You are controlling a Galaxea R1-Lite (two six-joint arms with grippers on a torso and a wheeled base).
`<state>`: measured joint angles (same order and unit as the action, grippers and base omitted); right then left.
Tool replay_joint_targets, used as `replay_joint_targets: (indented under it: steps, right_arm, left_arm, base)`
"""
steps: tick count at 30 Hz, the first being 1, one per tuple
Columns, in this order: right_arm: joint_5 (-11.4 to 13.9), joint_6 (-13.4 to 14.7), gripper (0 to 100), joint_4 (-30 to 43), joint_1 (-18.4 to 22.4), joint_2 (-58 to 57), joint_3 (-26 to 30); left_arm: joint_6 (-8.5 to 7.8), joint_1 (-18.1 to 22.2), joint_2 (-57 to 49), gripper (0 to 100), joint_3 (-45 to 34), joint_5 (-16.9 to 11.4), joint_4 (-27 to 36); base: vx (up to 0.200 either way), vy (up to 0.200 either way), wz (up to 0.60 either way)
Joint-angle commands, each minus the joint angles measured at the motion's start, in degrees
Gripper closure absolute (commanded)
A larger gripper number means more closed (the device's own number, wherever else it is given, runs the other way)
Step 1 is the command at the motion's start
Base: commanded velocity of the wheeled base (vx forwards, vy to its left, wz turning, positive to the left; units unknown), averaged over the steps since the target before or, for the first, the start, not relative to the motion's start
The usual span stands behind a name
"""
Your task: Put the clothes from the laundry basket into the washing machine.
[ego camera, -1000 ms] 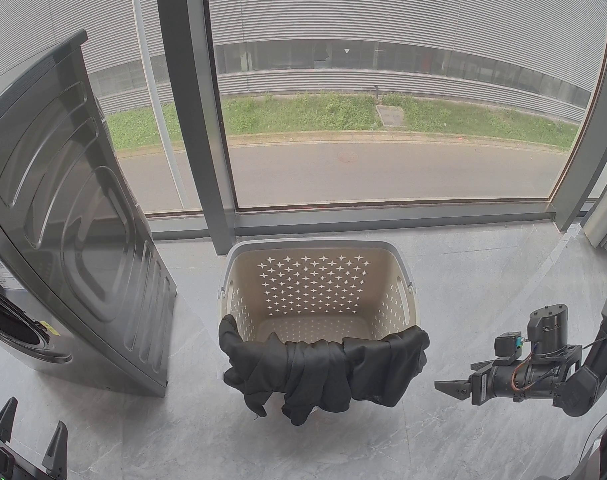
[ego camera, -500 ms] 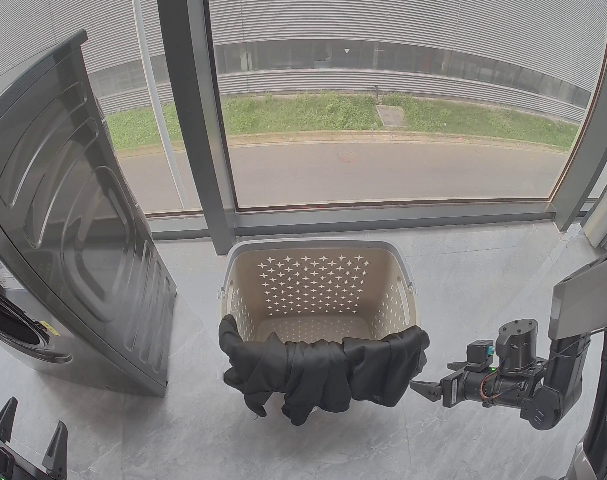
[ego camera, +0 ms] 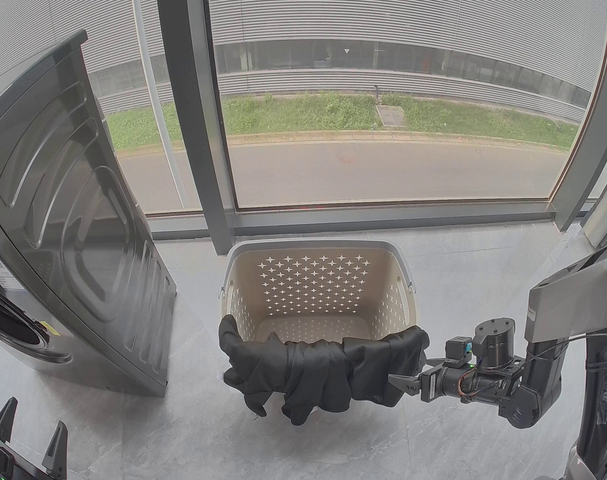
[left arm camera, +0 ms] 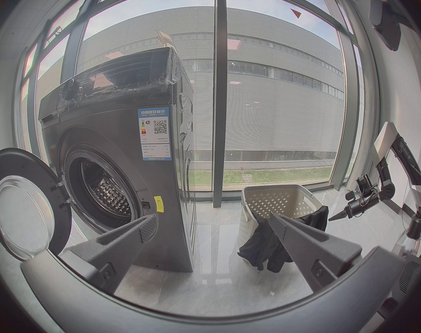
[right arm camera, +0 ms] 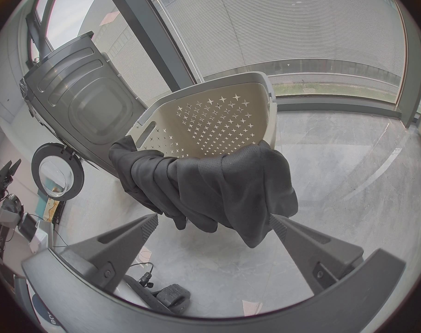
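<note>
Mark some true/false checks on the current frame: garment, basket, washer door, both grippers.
1. The dark garment hangs over the near rim of the laundry basket. True.
2. The washing machine has its door shut. False: the door is swung open and the drum shows.
3. The right gripper is open beside the garment's right end. True.
4. The left gripper holds a piece of clothing. False: it is open and empty, low on the robot's left.
5. Clothes are piled inside the basket. False: its floor is bare, and the one garment lies across the rim.
</note>
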<state>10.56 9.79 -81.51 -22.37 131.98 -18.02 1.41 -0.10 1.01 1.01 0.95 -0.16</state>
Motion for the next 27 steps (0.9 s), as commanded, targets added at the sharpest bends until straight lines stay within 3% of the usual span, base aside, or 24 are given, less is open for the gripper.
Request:
replay_joint_targets:
  steps: [1, 18, 19, 27]
  right_arm:
    - [-0.71, 0.05, 0, -0.14, -0.22, 0.48, -1.41]
    - [-1.15, 1.11, 0, 0.38, -0.39, 3.02, -5.36]
    - [-1.15, 1.11, 100, 0.21, -0.39, 3.2, -5.36]
    - [-1.15, 2.25, 100, -0.58, -1.62, 2.85, -5.01]
  left_arm:
    - [0.08, 0.01, -1.01, 0, -0.92, 0.02, -0.02]
    - [0.08, 0.01, -1.01, 0, -0.92, 0.02, -0.02]
    - [0.08, 0.01, -1.01, 0, -0.92, 0.02, -0.02]
    - [0.08, 0.01, -1.01, 0, -0.92, 0.02, -0.02]
  base:
    - [0.0, 0.0, 0.0]
    - [0.0, 0.0, 0.0]
    - [0.0, 0.0, 0.0]
    - [0.0, 0.0, 0.0]
